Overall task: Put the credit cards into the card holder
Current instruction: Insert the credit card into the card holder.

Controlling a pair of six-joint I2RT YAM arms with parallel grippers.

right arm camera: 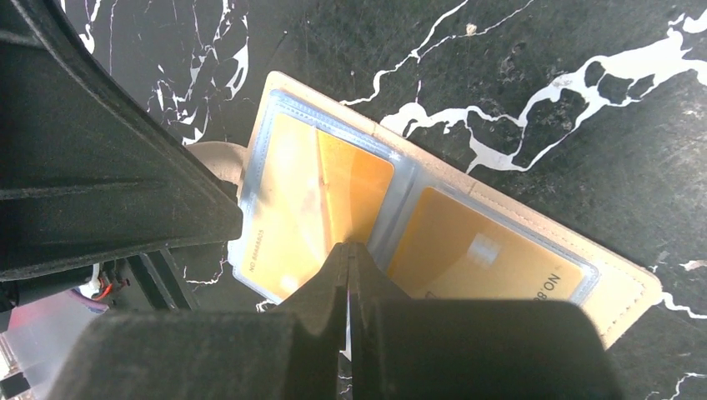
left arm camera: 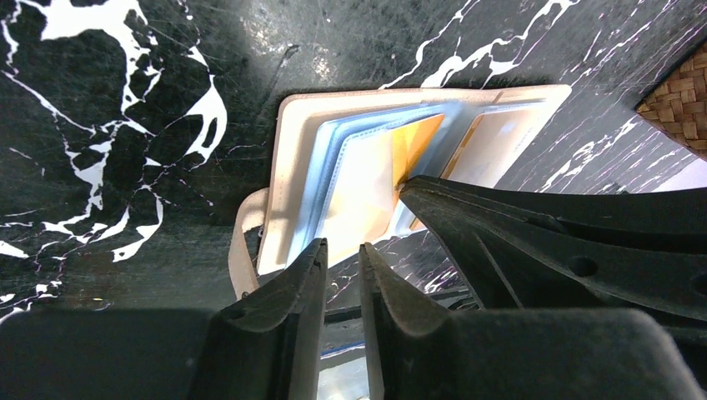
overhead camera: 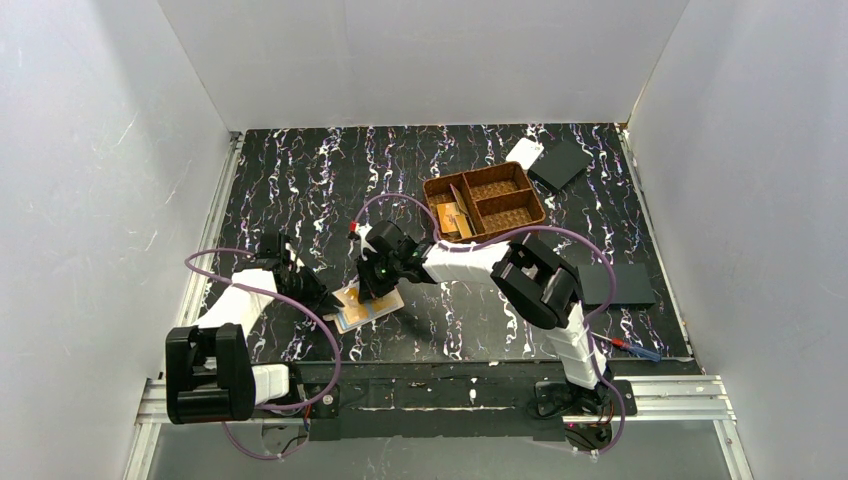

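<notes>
Card holder [overhead camera: 350, 320]: lies open on the black marbled table [overhead camera: 300, 180], near the front edge, between both arms. Clear pockets face up. Right gripper [right arm camera: 350, 250]: jaws closed on the edge of an orange credit card [right arm camera: 354, 187] standing partly in the left pocket. Second credit card [right arm camera: 475, 250] sits in the right pocket; its print reads "NO 8", remainder hidden. Left gripper [left arm camera: 342, 250]: narrow gap, at the holder's near edge; grip undetermined.

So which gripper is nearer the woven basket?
Right. The right gripper is over the card holder, toward the woven basket; the left gripper is at the holder's opposite edge, farther off.
</notes>
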